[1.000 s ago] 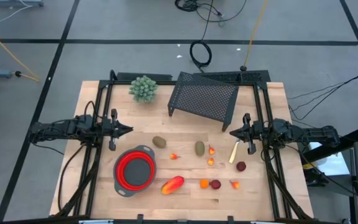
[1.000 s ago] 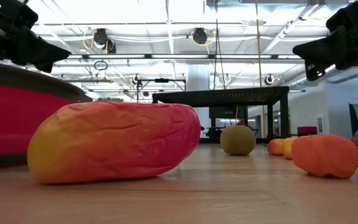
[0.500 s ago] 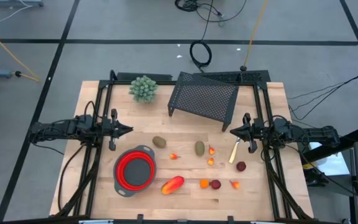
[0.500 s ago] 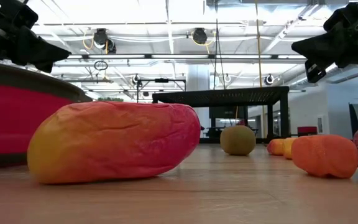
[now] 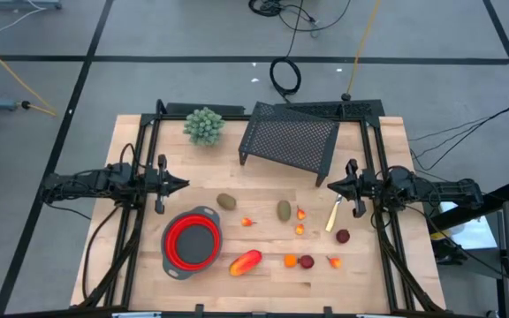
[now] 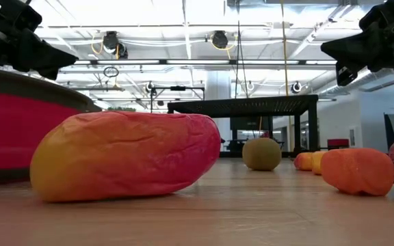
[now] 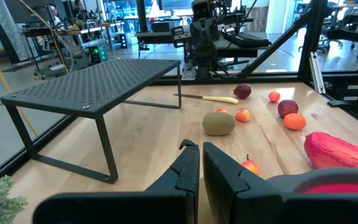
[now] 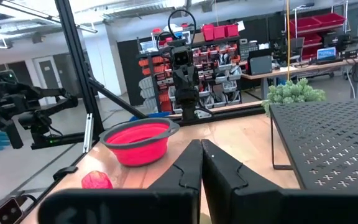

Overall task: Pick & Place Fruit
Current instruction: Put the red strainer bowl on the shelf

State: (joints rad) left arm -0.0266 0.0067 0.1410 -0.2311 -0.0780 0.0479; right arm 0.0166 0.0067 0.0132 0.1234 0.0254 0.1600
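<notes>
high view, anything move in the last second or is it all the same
Nothing visibly changed. The left gripper and right gripper hang shut above the table, holding nothing; the fruit and the red bowl lie where they were.

- The place is a robotics lab or workshop, not a home.
- A wooden desk (image 5: 263, 256) stands on a grey floor (image 5: 148, 79) marked with dark lines, with loose cables (image 5: 283, 75) lying across it.
- Behind the desk, shelves hold red storage bins (image 8: 219, 31), and a workbench carries monitors (image 8: 326, 54).
- A high industrial ceiling has exposed beams and hanging lights (image 6: 219, 39).
- Other robot arms on stands (image 8: 17, 112) show in the background.
</notes>
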